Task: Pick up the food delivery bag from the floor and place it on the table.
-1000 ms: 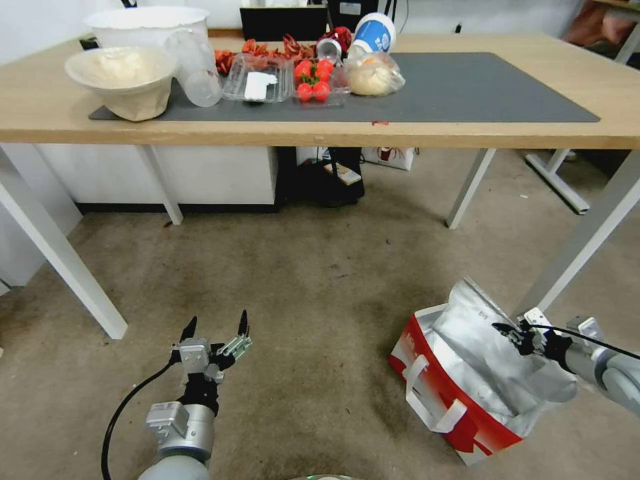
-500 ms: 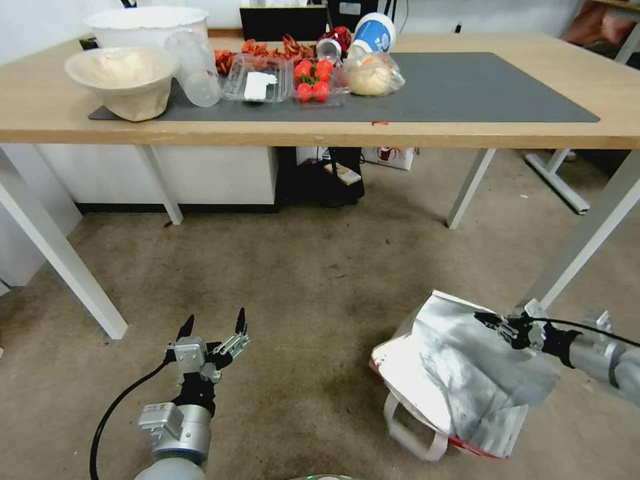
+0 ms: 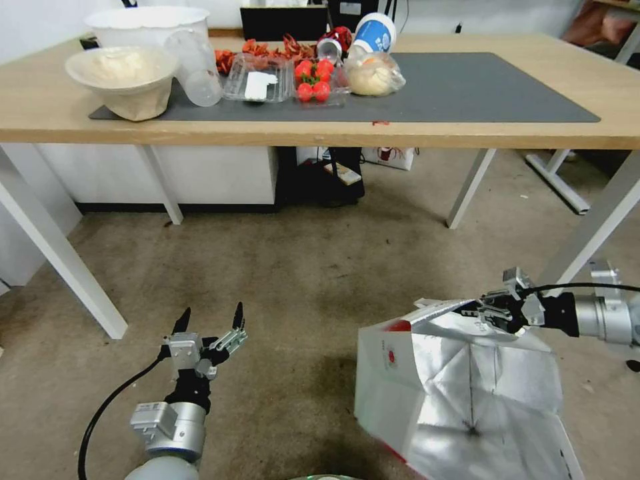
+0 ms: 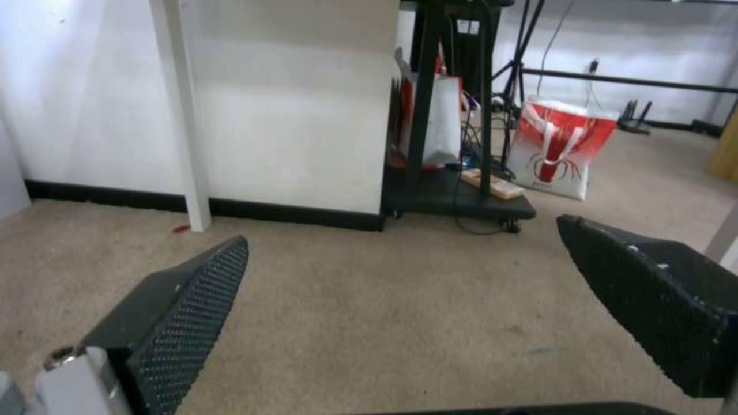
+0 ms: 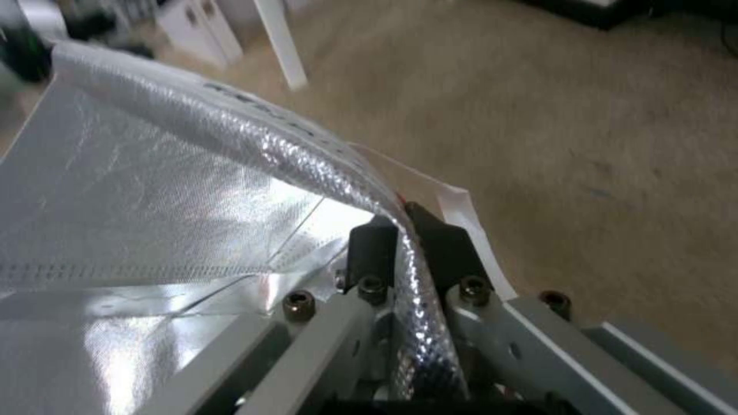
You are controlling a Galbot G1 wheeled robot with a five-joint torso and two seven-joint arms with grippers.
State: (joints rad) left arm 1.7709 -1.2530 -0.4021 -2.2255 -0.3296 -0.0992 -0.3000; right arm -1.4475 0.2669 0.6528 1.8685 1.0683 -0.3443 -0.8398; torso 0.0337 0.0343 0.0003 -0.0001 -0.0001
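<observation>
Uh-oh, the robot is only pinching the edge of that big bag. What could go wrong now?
1. The right tool pinches just the thin foil rim of the food delivery bag, so the rim might slip out or tear.
2. The bag hangs open and lopsided; it could swing and hit the table edge on the way up.
3. The mat's left side is crowded with tomatoes and bowls; a wide bag could knock them.

table [image 3: 467, 130]: grey mat [image 3: 480, 87], bowls [image 3: 123, 70], food trays [image 3: 313, 80] | floor [image 3: 300, 267]: stained carpet
</observation>
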